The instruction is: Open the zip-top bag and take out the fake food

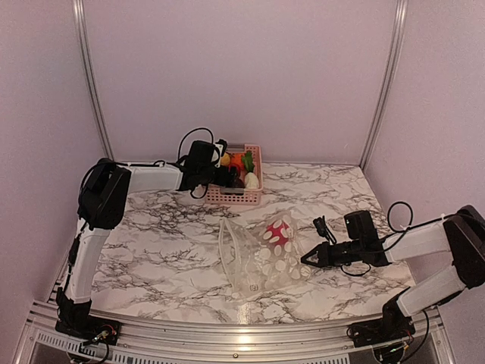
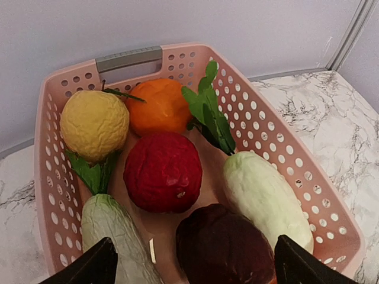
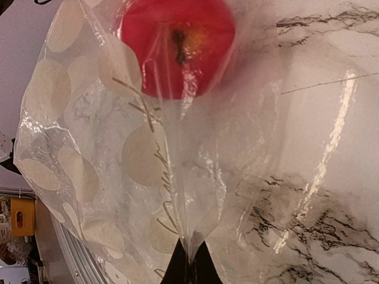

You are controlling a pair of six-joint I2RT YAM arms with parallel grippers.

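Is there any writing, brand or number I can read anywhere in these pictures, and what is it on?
Thin gold script on the zip-top bag: creased and sideways, too distorted to read.
Pink basket and the fake food in it: no text shows.
Nothing else is legible in any view.

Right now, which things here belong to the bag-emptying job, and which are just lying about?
Part of the job: zip-top bag, pinched by the right gripper; red apple inside it; toy fruit and vegetables under the open left gripper; pink basket holding those toys.
Just there: marble table.
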